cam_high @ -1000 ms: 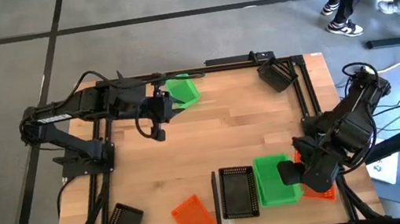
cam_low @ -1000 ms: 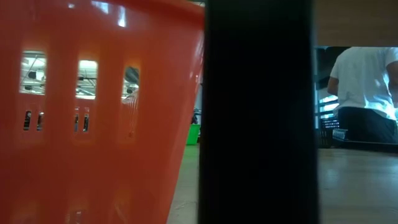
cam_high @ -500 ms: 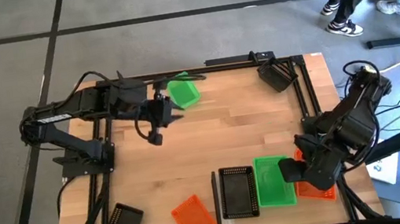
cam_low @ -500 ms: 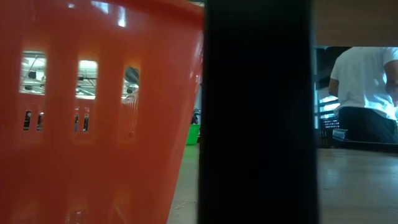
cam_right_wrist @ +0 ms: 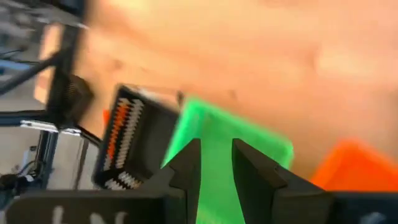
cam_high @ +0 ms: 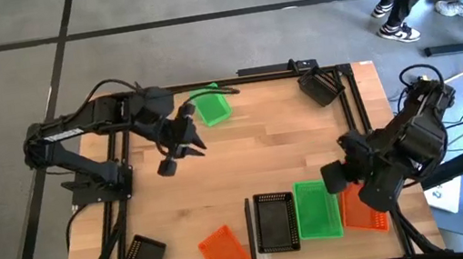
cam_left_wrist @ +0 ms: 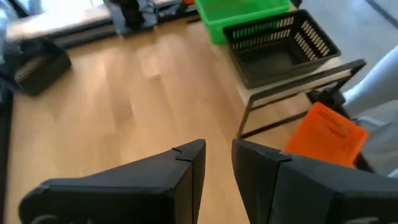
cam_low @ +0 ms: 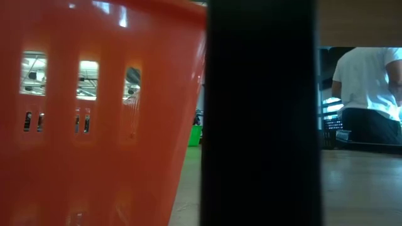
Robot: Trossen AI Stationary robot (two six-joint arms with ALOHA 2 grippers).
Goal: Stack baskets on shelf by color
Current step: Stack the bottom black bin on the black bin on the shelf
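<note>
Inspector: Start at the left. What do you record?

Onlooker: A black basket (cam_high: 143,258) lies at the near-left corner of the tabletop (cam_high: 246,164). The left gripper (cam_high: 180,144) has swung away from the far green basket (cam_high: 212,108), which rests on the far edge; its fingers stand a narrow gap apart, holding nothing.

Inspector: And the shelf?

Onlooker: A loose orange basket (cam_high: 225,252) lies tilted just left of the shelf (cam_high: 277,248). On it, in a row: black (cam_high: 275,221), green (cam_high: 316,210), orange (cam_high: 361,212).

Inspector: The right side?

Onlooker: The right gripper (cam_high: 335,177) has let go of the row's orange basket and lifted off, jaws slightly parted and empty. I judge one placement done; four baskets lie unsorted.
</note>
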